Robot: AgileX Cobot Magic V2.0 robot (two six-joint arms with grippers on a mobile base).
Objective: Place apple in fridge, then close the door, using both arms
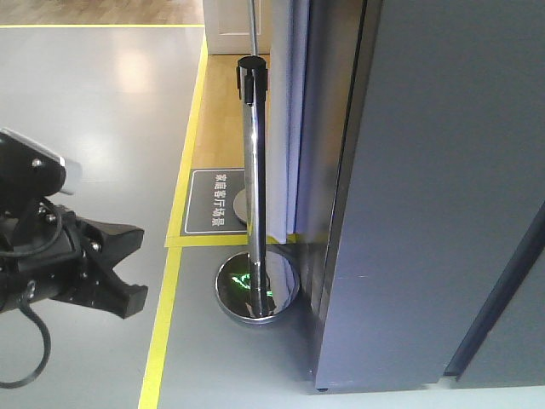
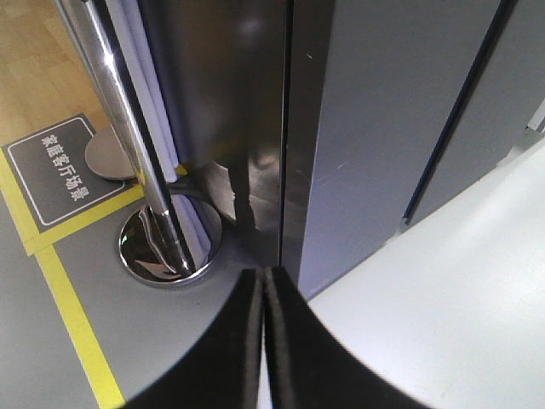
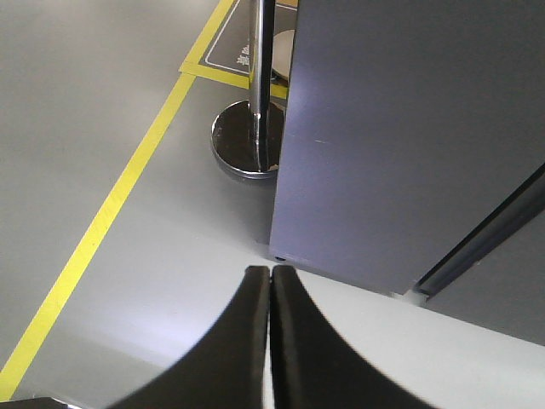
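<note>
The fridge stands at the right side of the front view as a tall dark grey block, and its door lies flat against the body, with only a thin dark seam between the 2 parts in the left wrist view. The apple is in none of the 3 views, so I cannot tell where it is. No white interior of the fridge is visible.

The left gripper hangs low in front of the fridge corner, and its 2 black fingers are pressed together with nothing between them. In the front view the left arm shows at the left edge, well apart from the fridge, with a loose black cable under it. The right gripper also has its 2 fingers together and holds nothing; it points at the bottom corner of the fridge, over the pale floor.

Just beside the fridge, on its left, stands a chrome barrier post with a black cap on a round shiny base. Behind it a dark grey floor sign with white characters lies on the floor. A yellow tape line runs along the grey floor, and a strip of wooden floor is behind it.
</note>
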